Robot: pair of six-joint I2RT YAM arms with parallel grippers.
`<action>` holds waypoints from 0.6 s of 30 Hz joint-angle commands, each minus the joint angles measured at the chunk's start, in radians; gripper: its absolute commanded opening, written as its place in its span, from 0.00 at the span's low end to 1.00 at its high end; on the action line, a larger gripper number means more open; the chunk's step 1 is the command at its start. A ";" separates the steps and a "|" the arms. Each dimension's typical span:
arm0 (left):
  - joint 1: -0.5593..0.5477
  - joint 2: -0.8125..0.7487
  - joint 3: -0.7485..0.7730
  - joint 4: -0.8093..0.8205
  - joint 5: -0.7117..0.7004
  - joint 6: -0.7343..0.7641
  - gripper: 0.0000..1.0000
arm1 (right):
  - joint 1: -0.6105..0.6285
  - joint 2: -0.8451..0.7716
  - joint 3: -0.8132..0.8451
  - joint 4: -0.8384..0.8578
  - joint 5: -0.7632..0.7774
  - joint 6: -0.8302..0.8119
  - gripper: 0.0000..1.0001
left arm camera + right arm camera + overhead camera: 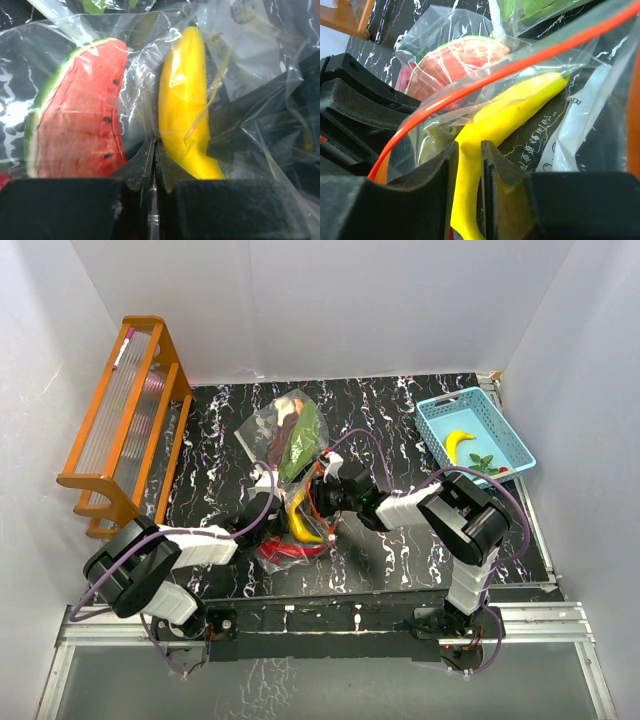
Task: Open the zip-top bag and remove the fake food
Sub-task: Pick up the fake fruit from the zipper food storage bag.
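The clear zip-top bag (285,430) lies mid-table with green leafy pieces (300,440) in another bag behind it. A yellow banana (300,522) and a red watermelon slice (290,550) sit in the zip-top bag. My left gripper (262,515) is shut on the bag's film (145,65), between the watermelon slice (80,110) and the banana (185,100). My right gripper (469,155) is partly open at the banana (520,100), under the bag's orange-red zip strip (485,80). It shows in the top view (318,498) just right of the bag.
A light-blue basket (440,420) at the back right holds another banana (458,443), a green leafy piece (482,462) and a bit of red. A wooden rack (125,420) stands at the left. White walls close the table in.
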 commanded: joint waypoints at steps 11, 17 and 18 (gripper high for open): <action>-0.044 0.069 0.048 0.007 0.067 -0.024 0.00 | 0.007 -0.054 -0.021 -0.062 0.015 -0.077 0.43; -0.043 0.065 0.060 0.011 0.067 -0.019 0.00 | 0.029 0.000 0.006 -0.133 0.008 -0.129 0.63; -0.044 0.067 0.063 0.012 0.067 -0.017 0.00 | 0.032 0.018 0.026 -0.157 0.005 -0.138 0.64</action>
